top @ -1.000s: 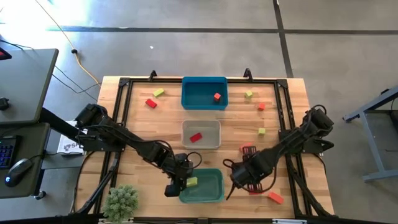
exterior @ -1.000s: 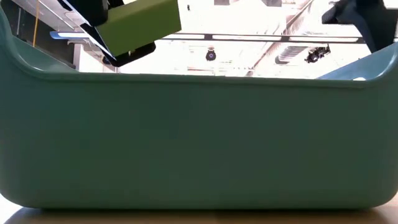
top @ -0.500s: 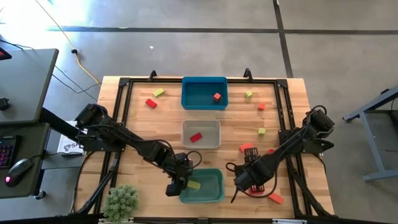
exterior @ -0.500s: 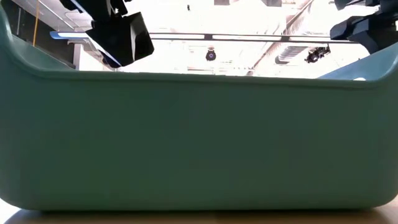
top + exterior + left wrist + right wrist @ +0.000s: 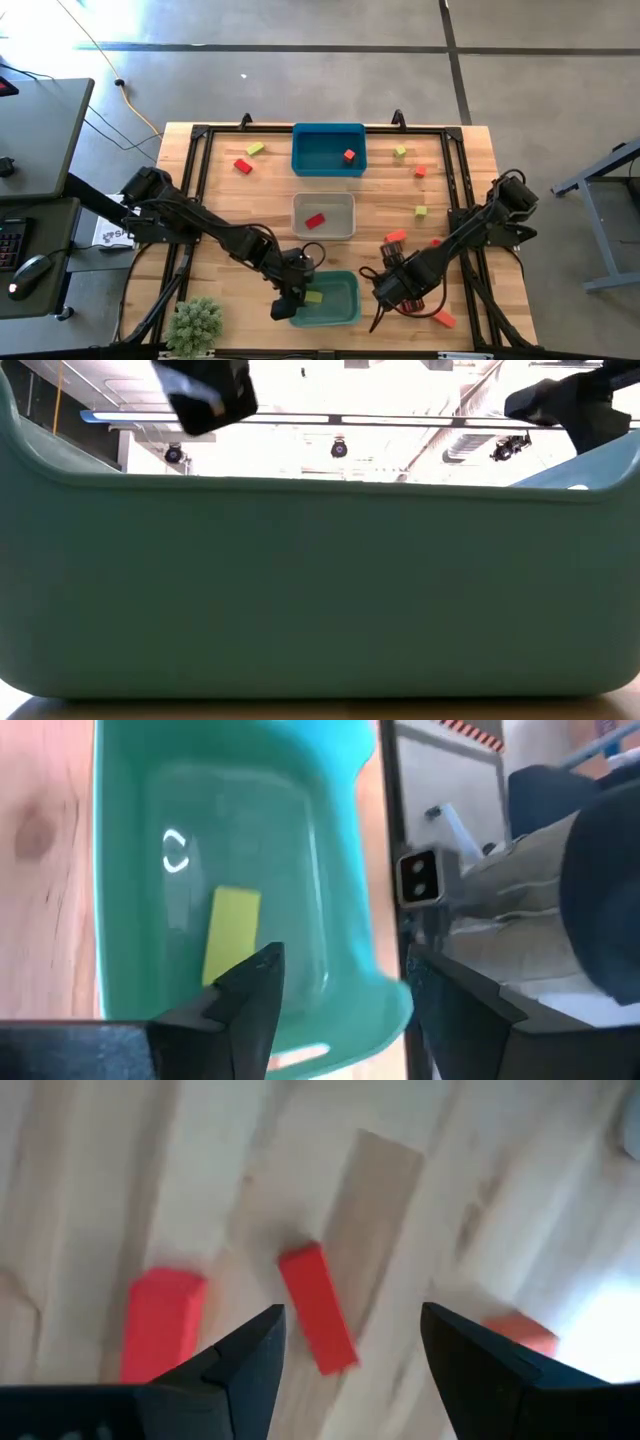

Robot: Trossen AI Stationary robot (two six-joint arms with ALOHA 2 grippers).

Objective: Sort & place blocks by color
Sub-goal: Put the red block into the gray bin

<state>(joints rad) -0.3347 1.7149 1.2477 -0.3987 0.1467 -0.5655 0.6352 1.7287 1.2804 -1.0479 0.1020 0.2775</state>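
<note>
Wooden bench (image 5: 210, 200) is scattered with red and green blocks (image 5: 243, 166). Left fingers (image 5: 255, 990), spread and empty, are poised over the teal bin (image 5: 345, 305), where a yellow-green block (image 5: 230, 934) lies. Right fingers (image 5: 255, 1355), spread and empty, are held above red blocks (image 5: 316, 1308).

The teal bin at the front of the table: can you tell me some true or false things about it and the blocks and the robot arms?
1. A yellow-green block lies inside the teal bin. True.
2. The left gripper is holding the yellow-green block. False: it is open and empty at the bin's left edge.
3. The clear-grey bin holds a red block. True.
4. The blue bin is empty. False: a red block lies in it.
5. The right gripper is open above red blocks on the table. True.
</note>
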